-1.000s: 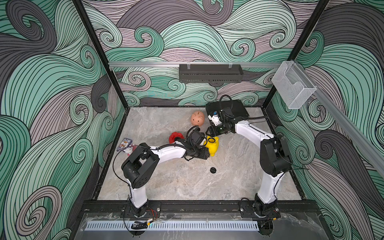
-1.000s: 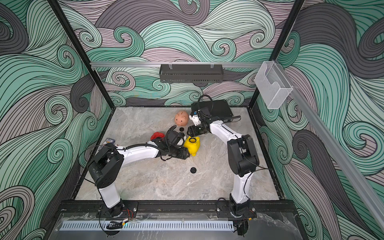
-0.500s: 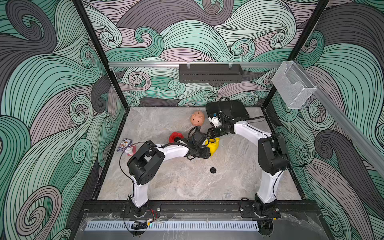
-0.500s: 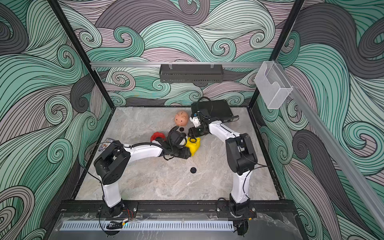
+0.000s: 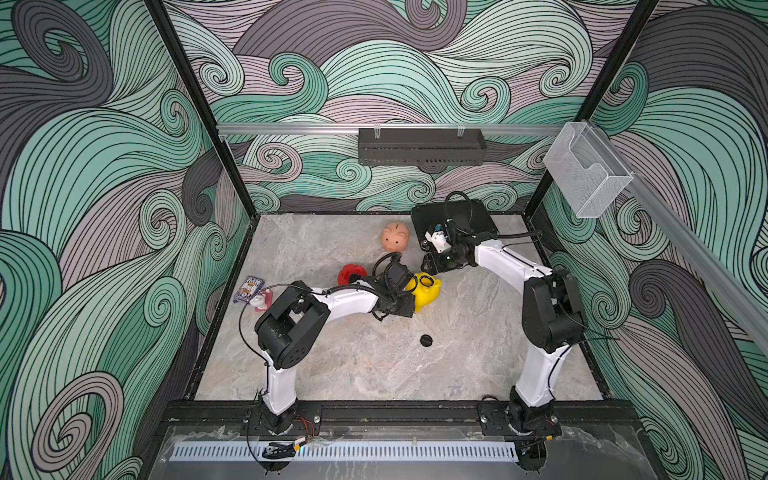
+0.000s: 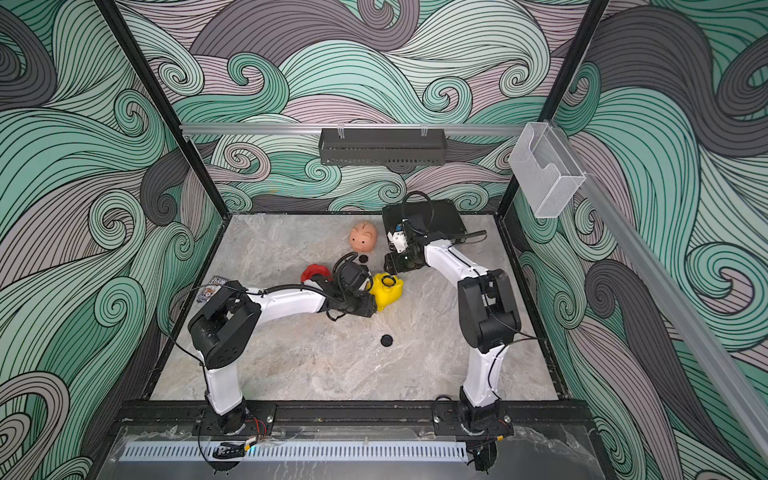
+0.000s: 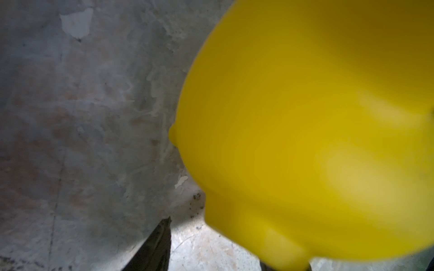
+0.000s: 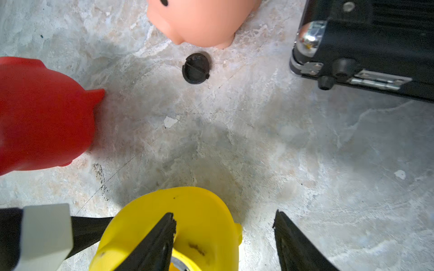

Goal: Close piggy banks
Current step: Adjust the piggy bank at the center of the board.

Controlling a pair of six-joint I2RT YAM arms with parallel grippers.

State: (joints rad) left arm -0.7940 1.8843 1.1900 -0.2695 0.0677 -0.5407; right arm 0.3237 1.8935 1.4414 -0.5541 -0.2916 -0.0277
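Right wrist shows black plug (image 8: 196,68) beside pink pig (image 8: 202,21).

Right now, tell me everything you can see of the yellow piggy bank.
The yellow piggy bank is glossy molded plastic, lying belly-up near the middle of the marble table, its round belly hole with a dark rim facing upward. The left gripper is part open at its side; the left wrist view is filled with its blurred yellow surface. The right gripper hangs open over it, one finger at the hole. No plug sits in the hole. The red piggy bank lies to the left, apart.
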